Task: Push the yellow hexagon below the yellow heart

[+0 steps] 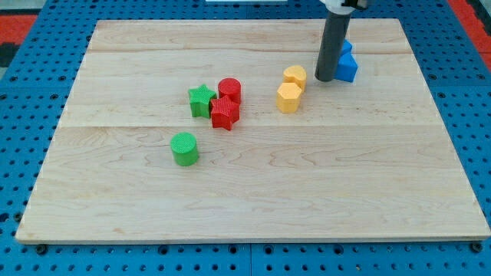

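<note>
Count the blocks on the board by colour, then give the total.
Yellow: 2, the heart and the hexagon.
Red: 2, the cylinder and the star.
Green: 2, the star and the cylinder.
Blue: 2 as far as I can tell, partly hidden behind my tip.
Total: 8.

- Pale wooden board (253, 207), lying on a blue pegboard surface (31, 77).
- Green cylinder (184, 149), left of centre.
- Green star (201, 100), touching a red star (225, 113); red cylinder (229, 90) right behind it.
- Yellow hexagon (288, 97) at upper centre, yellow heart (294, 76) touching it above.
- Blue blocks (347, 66) at upper right, shapes unclear, partly hidden by the rod.
- My tip (324, 79) rests between the yellow heart and the blue blocks.
</note>
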Controlling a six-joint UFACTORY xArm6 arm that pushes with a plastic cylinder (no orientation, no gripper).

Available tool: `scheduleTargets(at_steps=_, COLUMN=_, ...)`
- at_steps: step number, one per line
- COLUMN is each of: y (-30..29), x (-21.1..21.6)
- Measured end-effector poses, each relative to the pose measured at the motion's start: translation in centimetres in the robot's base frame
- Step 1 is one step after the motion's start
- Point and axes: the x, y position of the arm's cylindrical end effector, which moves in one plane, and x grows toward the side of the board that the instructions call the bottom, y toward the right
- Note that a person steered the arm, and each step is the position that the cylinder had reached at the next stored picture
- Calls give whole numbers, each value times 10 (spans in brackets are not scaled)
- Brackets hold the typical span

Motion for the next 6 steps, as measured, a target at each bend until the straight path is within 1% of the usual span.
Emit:
scheduleTargets(at_steps=1, y=-38, x=-7)
scheduleTargets(at_steps=2, y=-64, x=29)
scheduleTargets(at_steps=3, y=-68, x=24)
scheduleTargets(at_steps=4, y=-46, x=68)
scheduleTargets(at_steps=5, y=-89, x=77)
scheduleTargets(at_steps=6, y=-60, x=80)
